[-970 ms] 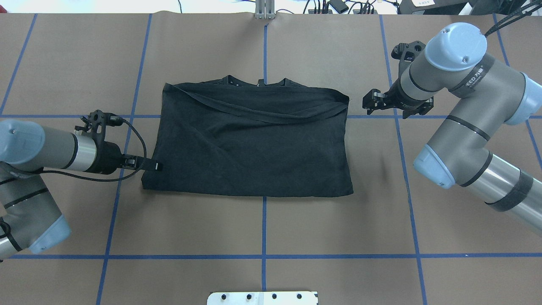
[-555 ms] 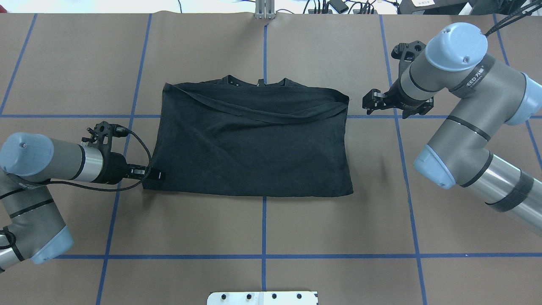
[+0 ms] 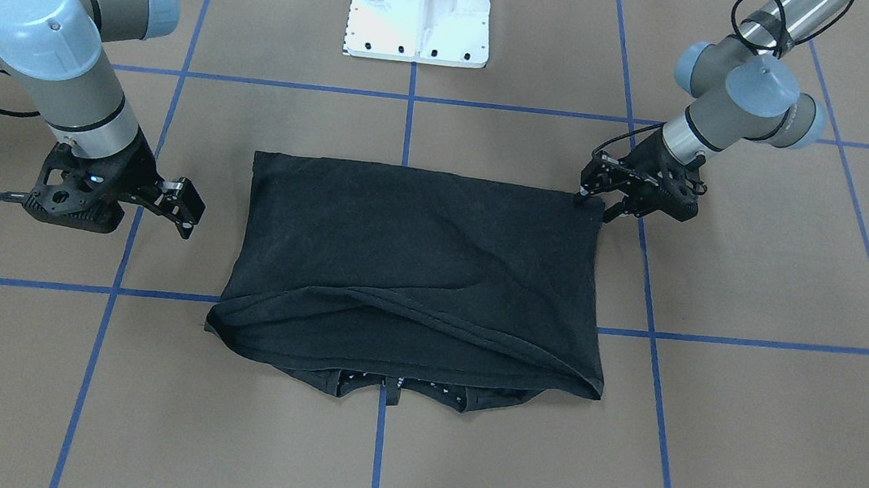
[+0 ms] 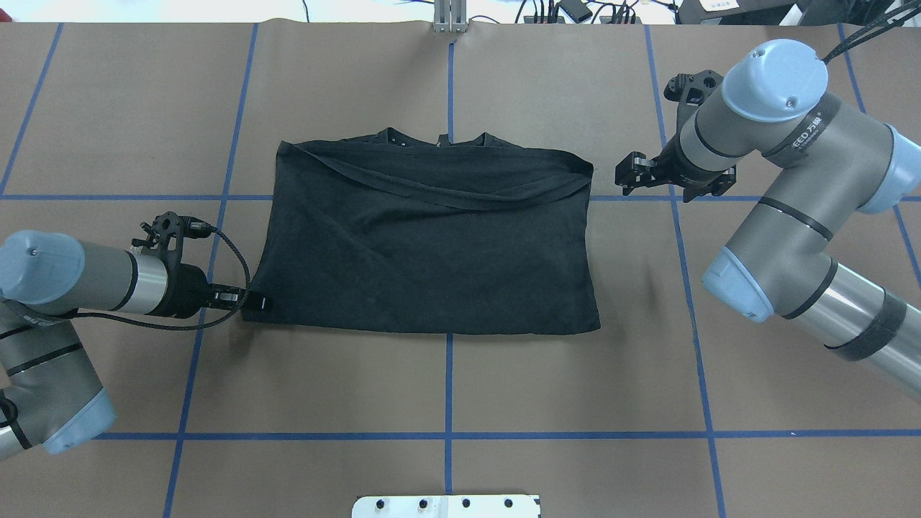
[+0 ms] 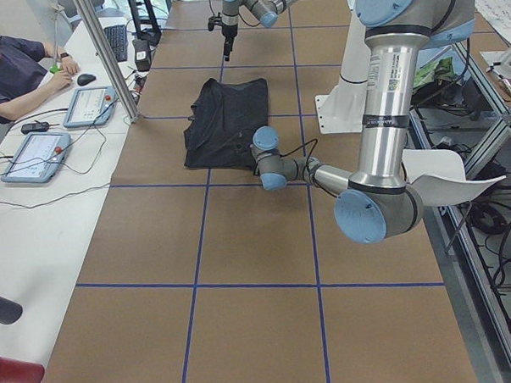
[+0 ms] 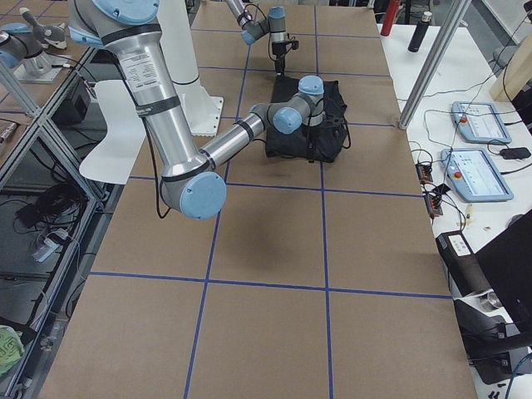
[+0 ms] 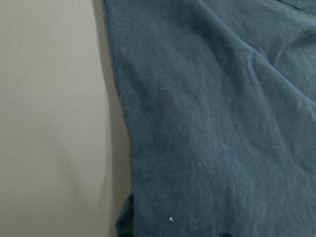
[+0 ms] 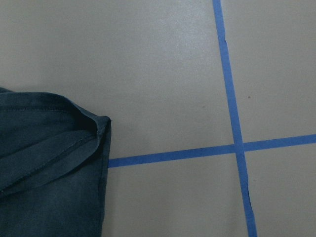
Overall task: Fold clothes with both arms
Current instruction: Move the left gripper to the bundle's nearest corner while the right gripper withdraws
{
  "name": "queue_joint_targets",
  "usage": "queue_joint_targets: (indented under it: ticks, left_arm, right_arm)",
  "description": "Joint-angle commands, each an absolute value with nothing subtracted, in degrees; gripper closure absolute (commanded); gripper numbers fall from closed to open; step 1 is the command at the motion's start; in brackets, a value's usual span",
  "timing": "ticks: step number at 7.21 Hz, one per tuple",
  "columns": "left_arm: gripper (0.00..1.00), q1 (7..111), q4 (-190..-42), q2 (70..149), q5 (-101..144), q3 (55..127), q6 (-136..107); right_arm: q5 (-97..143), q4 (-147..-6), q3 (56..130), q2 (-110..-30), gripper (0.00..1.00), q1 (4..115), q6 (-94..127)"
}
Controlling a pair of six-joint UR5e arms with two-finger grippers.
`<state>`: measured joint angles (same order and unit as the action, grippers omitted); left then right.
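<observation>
1. The black t-shirt (image 4: 432, 252) lies flat at the middle of the bench (image 4: 446, 388), folded into a roughly rectangular shape.
2. The collar edge (image 4: 439, 139) is turned to the far side of the bench, away from the robot. It protrudes slightly from under a layer of cloth that is folded over it.
3. The left tool (image 4: 260, 303) is set low over the bench at the shirt's near corner on the robot's left.
4. In the front-facing view the jaws of the left tool are seen spread apart. One fingertip is at the edge of that corner. Whether any cloth lies between the jaws cannot be told.
5. In the left wrist view most of the frame is filled by shirt fabric. The side edge of the shirt runs down the frame, with bare bench to its left.
6. The right tool (image 4: 623, 174) is held just beside the shirt's far corner on the robot's right, apart from the cloth. Its jaws are spread and nothing is held between them.
7. In the right wrist view that corner, with its stitched hem layers, is seen at the lower left. A crossing of blue tape lines (image 8: 232, 98) is seen on the bench beside it.
8. The white pedestal base (image 3: 421, 5) is located at the robot's edge of the bench, in line with the shirt.
</observation>
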<state>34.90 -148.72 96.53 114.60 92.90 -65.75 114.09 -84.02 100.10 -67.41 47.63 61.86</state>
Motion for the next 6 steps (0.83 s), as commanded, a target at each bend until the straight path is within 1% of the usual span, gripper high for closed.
queue_joint_targets:
  ticks: [1,2,4,5,6]
  left_arm:
    - [0.35,34.9,-148.7,96.2,114.6,93.0,-65.7]
    - [0.50,34.9,-148.7,96.2,114.7,93.0,-65.7]
    - [0.91,34.9,-148.7,96.2,115.0,93.2,-66.0]
    - [1.00,34.9,-148.7,96.2,115.0,93.3,-66.1]
    - [1.00,34.9,-148.7,96.2,115.0,93.3,-66.2]
  right_arm:
    - [114.0,-84.0,100.1,-67.4,0.00,47.5,62.0]
    - [114.0,-84.0,100.1,-67.4,0.00,47.5,62.0]
    - [114.0,-84.0,100.1,-67.4,0.00,47.5,62.0]
    - [114.0,-84.0,100.1,-67.4,0.00,47.5,62.0]
    - [114.0,-84.0,100.1,-67.4,0.00,47.5,62.0]
